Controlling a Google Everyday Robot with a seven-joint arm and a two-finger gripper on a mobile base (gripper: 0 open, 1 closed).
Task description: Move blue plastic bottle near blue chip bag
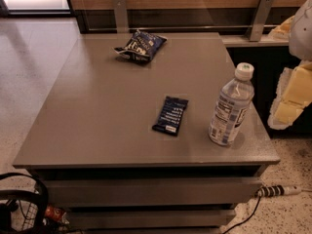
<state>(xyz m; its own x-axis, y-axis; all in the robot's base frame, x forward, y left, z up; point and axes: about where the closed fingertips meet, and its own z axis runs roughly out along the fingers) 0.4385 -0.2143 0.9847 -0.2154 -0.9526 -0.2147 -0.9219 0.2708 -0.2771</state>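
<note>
Blue plastic bottle (231, 106) upright at front-right of table (97, 111), well apart from blue chip bag (141, 45) at back. Gripper (290, 101) off right edge near bottle, holding nothing; fully open. Bottle likely light, thin-walled, slick, tippy: grab mid-body at label.

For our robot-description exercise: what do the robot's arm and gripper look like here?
At the view's right edge, the arm is a rounded white shell; below it the gripper shows pale yellow, blocky segments with whitish edges. No cables or markings show on them.
</note>
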